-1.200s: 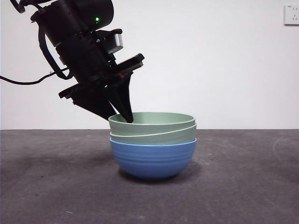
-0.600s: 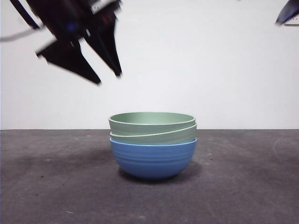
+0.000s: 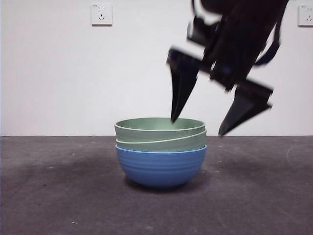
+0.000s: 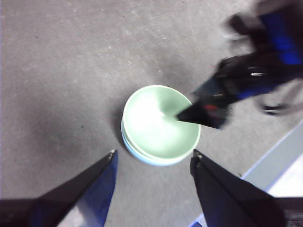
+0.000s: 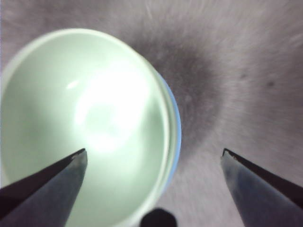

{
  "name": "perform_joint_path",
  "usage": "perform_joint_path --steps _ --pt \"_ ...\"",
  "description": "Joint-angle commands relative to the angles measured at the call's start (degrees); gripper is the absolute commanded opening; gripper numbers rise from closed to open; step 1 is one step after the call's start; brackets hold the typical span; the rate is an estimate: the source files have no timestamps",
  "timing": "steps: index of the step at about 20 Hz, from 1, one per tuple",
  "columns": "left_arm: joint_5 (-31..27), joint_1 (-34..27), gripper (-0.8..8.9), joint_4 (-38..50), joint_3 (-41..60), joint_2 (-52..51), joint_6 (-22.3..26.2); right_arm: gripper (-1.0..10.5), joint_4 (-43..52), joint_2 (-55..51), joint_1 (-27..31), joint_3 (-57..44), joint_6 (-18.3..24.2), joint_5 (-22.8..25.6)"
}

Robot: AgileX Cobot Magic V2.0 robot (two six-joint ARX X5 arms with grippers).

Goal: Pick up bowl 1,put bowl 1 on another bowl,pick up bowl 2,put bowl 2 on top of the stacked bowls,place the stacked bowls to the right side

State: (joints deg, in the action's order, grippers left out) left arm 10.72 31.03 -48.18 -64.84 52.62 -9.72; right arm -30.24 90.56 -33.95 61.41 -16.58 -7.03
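**Right gripper spread over the bowl stack**

Your right gripper [image 3: 195,126] hangs over the stacked bowls [image 3: 161,152], jaws spread wide: one tip points into the top green bowl [image 3: 160,128] just above its rim, the other stands outside the stack's wall. The stack, two green bowls nested in the blue bowl [image 3: 161,169], sits mid-table [image 3: 58,196]. Your left gripper [image 4: 154,158] looks down from well above, its jaws part open and holding nothing.
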Motion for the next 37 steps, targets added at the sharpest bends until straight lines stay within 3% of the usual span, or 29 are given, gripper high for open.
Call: perform_joint_path --steps 1,3,7,12,14,23,31,37 --pt "0.22 0.02 2.65 -1.60 -0.13 -1.62 -0.26 4.7 1.79 3.43 1.01 -0.09 -1.95 -2.05" --pt "0.17 0.02 2.65 -2.64 -0.13 -2.32 -0.26 4.5 1.84 5.09 1.29 -0.09 -2.03 -2.05" --pt "0.17 0.02 2.65 -3.28 -0.13 -2.29 -0.31 1.8 1.77 5.44 1.27 -0.09 -1.97 -2.99" --pt "0.20 0.07 2.65 -3.41 -0.13 -2.32 -0.39 1.3 0.98 5.46 1.31 -0.09 -1.99 -5.05" --pt "0.20 0.07 2.65 -3.41 -0.13 -2.32 -0.39 -0.2 1.16 5.46 1.31 -0.09 -1.95 -4.96" --pt "0.09 0.07 2.65 -3.37 -0.13 -2.29 -0.35 -0.2 1.97 1.25 2.97 -0.02 -1.27 -4.70" --pt "0.11 0.07 2.65 -3.43 -0.13 -2.29 -0.37 -0.2 2.36 -1.42 19.89 0.28 1.60 -4.59" --pt "0.11 0.07 2.65 -3.32 -0.13 -2.29 -0.42 -0.2 4.24 0.98 28.39 0.28 2.73 -4.59"
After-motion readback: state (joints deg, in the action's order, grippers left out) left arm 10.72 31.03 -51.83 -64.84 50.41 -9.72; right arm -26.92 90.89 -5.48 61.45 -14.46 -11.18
